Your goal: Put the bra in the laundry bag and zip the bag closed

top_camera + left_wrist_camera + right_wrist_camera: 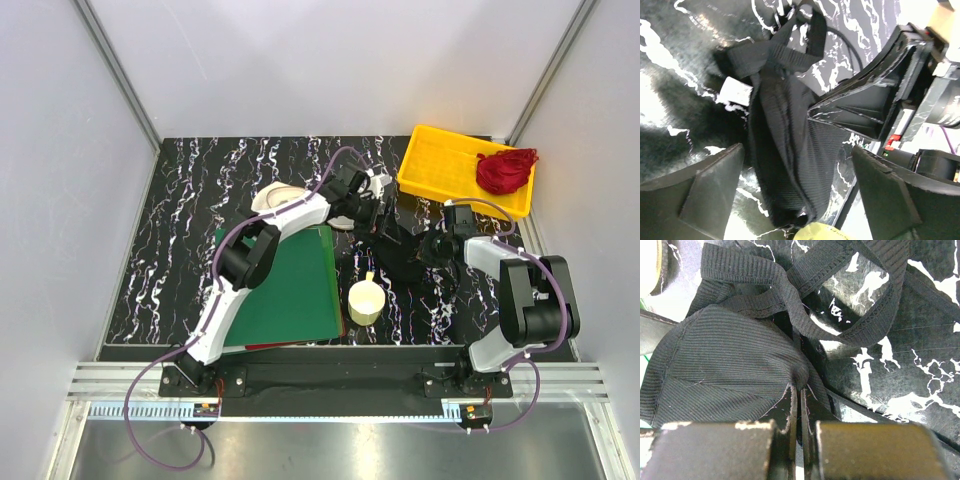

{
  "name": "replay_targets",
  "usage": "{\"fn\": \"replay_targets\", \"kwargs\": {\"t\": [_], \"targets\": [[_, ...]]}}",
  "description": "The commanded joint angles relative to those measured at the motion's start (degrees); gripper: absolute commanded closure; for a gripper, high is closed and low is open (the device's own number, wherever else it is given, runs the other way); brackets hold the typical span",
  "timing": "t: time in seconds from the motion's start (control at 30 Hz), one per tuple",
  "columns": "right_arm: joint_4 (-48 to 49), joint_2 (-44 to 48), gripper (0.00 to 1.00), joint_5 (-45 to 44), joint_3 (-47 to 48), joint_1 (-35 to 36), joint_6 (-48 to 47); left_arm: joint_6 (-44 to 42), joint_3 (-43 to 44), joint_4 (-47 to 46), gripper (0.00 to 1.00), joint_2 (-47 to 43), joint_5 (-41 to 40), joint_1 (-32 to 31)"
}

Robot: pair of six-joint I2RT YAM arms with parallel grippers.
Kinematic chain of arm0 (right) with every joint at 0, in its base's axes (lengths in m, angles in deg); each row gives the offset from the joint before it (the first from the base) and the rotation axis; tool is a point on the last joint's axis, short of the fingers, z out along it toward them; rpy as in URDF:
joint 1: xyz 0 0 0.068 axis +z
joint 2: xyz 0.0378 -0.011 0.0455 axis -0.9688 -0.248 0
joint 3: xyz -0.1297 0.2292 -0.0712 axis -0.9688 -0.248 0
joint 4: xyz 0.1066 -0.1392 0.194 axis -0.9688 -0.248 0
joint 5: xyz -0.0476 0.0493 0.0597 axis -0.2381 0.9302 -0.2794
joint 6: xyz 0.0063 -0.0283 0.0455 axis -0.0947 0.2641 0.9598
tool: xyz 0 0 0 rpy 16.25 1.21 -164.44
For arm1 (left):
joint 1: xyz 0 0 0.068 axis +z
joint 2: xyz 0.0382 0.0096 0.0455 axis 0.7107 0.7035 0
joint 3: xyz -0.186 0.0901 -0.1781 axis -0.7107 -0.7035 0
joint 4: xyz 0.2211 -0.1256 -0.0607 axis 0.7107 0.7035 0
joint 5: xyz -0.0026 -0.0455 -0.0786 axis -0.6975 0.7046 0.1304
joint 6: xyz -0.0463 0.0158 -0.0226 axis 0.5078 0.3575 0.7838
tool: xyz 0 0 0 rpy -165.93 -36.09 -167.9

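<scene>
My right gripper (800,392) is pinched tight on a fold of the bra (730,365), which sits just beyond the cream cup (365,301). My left gripper (797,200) hangs over the bra, fingers spread wide around it. The laundry bag (271,196) lies beyond and left of the cup, partly behind the left arm (295,215).

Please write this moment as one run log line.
right gripper: shut on bra | left gripper: open over bra | bra: outside laundry bag | laundry bag: partly hidden by left arm
</scene>
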Motion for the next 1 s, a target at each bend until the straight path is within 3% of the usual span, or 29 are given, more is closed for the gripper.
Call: {"fn": "replay_targets", "kwargs": {"t": [0.0, 0.33, 0.47, 0.5, 0.53, 0.57, 0.77, 0.8, 0.97], "targets": [[1.1, -0.8, 1.0, -0.6, 1.6, 0.1, 0.0, -0.5, 1.2, 0.1, 0.12, 1.0, 0.7, 0.2], [1.4, -1.1, 1.0, -0.2, 1.9, 0.1, 1.0, 1.7, 5.0, 0.0, 0.5, 4.4, 2.7, -0.9], [1.2, -0.4, 0.99, 0.2, 2.2, 0.1, 1.4, 1.7, 6.1, 0.4, 0.75, 4.9, 2.0, -1.2], [1.1, -0.2, 0.96, 0.4, 2.3, 0.1, 1.5, 1.3, 6.1, 0.6, 0.86, 4.7, 0.6, -1.2], [0.7, 0.0, 0.93, 0.3, 2.3, 0.0, 1.5, 0.9, 6.5, 1.1, 0.94, 3.9, -0.3, -1.2], [0.1, 0.4, 0.83, 0.1, 2.6, 0.1, 1.4, 0.4, 6.6, 2.6, 1.0, 3.2, -1.4, -1.1], [-8.9, 6.5, 0.48, 0.0, 6.0, 0.1, -0.1, -7.4, 7.2, 10.1, 1.0, -6.2, -12.9, -0.9], [-11.5, 7.9, 0.39, -0.3, 6.5, 0.1, -0.7, -10.0, 7.2, 10.9, 1.0, -7.7, -16.0, -0.9], [-18.4, 16.9, 0.18, 0.2, 11.4, 0.1, -3.4, -17.1, 8.9, 19.3, 1.0, -17.0, -24.2, -0.9]]}}
